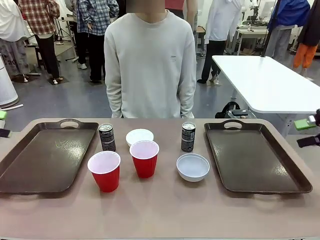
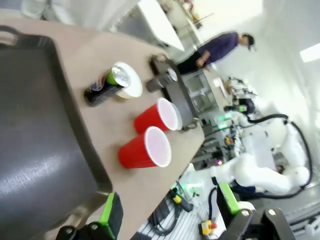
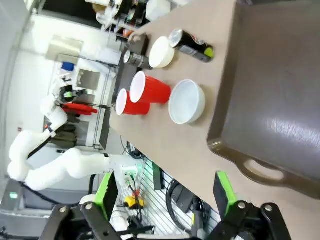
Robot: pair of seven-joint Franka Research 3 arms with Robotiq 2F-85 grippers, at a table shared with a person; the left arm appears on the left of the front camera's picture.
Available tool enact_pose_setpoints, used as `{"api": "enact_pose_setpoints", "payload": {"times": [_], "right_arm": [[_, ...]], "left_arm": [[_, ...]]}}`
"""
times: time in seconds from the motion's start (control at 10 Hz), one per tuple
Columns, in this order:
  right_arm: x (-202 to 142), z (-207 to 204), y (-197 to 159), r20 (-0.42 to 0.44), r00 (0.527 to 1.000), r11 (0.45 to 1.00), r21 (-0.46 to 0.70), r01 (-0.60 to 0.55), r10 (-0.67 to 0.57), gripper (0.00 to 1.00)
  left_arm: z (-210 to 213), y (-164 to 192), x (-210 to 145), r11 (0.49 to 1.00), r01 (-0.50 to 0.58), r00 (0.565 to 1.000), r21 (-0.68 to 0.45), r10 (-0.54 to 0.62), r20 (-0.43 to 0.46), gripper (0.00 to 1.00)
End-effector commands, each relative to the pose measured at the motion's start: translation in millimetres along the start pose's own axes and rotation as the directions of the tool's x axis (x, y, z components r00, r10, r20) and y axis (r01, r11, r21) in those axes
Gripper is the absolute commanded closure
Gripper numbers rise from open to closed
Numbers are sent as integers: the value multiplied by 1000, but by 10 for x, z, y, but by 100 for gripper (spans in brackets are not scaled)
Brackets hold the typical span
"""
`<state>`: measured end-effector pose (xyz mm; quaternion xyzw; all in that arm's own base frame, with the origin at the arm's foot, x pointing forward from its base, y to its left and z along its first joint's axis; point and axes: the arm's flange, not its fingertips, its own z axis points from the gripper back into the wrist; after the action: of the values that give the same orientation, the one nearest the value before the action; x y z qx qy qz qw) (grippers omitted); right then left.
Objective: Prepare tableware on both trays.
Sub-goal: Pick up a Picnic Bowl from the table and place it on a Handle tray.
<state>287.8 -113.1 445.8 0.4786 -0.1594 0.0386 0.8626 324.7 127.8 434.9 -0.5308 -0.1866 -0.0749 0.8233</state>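
While the rimmed, glossy dark brown left tray [image 1: 45, 160] and right tray [image 1: 257, 162] sit at either end of the tan counter [image 1: 160, 215], the tableware stands between them. Left red cup [image 1: 105, 171] and right red cup [image 1: 144, 158]: smooth plastic, upright. Left can [image 1: 107, 137] and right can [image 1: 188, 136]: dark, silver tops. Back bowl [image 1: 139, 136] and front bowl [image 1: 193, 166]: shallow white rounds. Left hand [image 2: 167, 210] released, fingers spread, tilted near its tray's rounded corner. Right hand [image 3: 165, 197] released, grasping nothing, by its tray's cut-out handle.
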Motion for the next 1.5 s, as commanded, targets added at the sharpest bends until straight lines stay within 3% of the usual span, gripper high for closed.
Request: {"api": "enact_pose_setpoints", "payload": {"times": [0.0,0.3,0.6,0.7,1.4], "right_arm": [[-117,42,-56,-12,1000,1000,-18,-9,9,0],[-154,64,-26,-2,1000,999,-48,-18,18,0],[-157,18,53,37,998,987,-153,-49,55,0],[-70,116,1,1,1000,997,-80,-11,11,0],[-70,116,1,1,1000,997,-80,-11,11,0]], "left_arm": [[117,-43,-27,997,-36,999,66,38,-24,0],[135,-24,-32,991,-36,998,128,43,-50,0],[77,-71,-41,985,-17,995,174,34,-94,0],[80,1,-25,993,-20,998,120,27,-61,0],[80,1,-25,993,-20,998,120,27,-61,0]]}}
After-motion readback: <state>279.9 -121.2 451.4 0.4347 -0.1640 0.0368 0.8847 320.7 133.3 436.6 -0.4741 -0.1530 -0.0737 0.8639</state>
